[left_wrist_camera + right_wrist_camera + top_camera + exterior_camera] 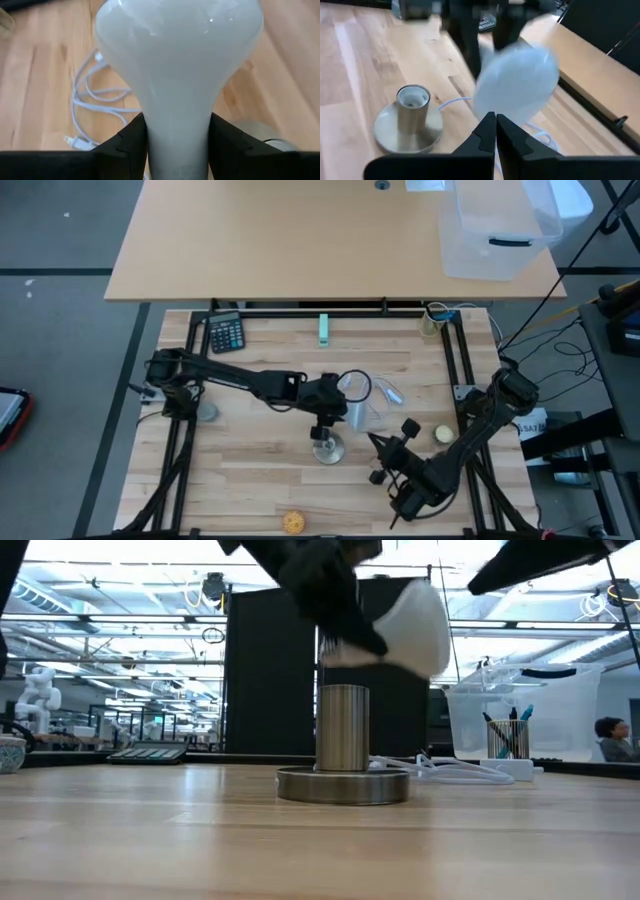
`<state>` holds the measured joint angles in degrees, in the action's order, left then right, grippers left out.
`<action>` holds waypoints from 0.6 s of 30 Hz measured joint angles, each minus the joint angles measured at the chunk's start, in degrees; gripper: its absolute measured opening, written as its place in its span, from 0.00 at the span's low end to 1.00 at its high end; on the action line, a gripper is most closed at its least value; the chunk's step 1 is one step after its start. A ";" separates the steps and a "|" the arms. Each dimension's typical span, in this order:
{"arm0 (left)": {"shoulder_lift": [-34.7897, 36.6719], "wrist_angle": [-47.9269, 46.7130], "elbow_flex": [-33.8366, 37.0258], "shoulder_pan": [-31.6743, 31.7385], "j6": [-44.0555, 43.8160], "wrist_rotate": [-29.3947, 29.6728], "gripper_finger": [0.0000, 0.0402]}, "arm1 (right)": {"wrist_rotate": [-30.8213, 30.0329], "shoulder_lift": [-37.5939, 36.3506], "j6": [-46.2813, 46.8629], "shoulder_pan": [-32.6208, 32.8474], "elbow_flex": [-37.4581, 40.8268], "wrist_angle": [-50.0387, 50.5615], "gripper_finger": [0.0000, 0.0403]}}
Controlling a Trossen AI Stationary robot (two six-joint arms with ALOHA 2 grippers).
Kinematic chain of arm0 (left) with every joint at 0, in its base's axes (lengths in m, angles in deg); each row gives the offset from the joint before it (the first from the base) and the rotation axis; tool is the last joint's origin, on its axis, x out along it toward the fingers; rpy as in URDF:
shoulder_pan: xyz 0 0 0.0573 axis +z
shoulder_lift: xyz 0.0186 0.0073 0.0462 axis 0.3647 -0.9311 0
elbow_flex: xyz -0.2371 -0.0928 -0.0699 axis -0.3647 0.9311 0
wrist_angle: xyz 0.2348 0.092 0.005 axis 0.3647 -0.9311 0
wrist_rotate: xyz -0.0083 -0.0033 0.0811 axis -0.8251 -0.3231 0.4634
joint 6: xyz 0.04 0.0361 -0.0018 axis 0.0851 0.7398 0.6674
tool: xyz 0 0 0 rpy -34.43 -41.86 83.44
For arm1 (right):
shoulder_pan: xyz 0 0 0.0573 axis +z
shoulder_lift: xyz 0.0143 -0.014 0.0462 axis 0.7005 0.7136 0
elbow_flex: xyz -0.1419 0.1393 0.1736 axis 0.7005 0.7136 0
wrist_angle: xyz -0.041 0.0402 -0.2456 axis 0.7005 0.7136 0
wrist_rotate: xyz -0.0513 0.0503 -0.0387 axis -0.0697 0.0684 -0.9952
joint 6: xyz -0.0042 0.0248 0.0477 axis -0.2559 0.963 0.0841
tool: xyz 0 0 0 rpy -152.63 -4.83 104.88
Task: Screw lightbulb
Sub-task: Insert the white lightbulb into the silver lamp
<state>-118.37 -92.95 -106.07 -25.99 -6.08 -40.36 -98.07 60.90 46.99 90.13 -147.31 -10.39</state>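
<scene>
The white lightbulb (177,60) is held in my left gripper (177,142), above and just to the right of the metal lamp socket (343,728), as the low view shows. The socket stands upright on its round base (328,450) mid-table. The bulb (415,628) is tilted, with its globe away from the gripper. Its screw base is hidden. My right gripper (495,131) is shut and empty. It sits high, to the right of the socket (412,105), and points toward the bulb (517,82). My left gripper pinches the bulb's narrow neck (177,150) between its two fingers (127,147), one on each side. The bulb is lifted clear of the table and the socket. It is tilted, with its globe sticking out beyond the fingertips.
A white cable (385,392) lies coiled just beyond the socket. A calculator (226,332) and a green piece (324,329) lie at the far edge. There is a yellowish ball (442,434) at the right, an orange ball (292,522) near the front, and a grey disc (205,412) at the left.
</scene>
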 joint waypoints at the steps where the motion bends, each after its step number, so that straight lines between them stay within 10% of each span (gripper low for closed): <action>1: 0.83 -0.11 0.00 -0.26 0.00 0.01 0.41 | -0.03 0.00 1.12 0.37 0.45 -0.08 0.00; 18: 6.58 2.53 -0.07 -8.00 -3.18 3.35 0.41 | -2.69 0.02 2.47 1.24 8.88 -15.41 0.00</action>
<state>-111.79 -90.43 -106.14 -33.99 -9.27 -37.01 -100.77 60.92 49.46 91.37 -138.43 -25.81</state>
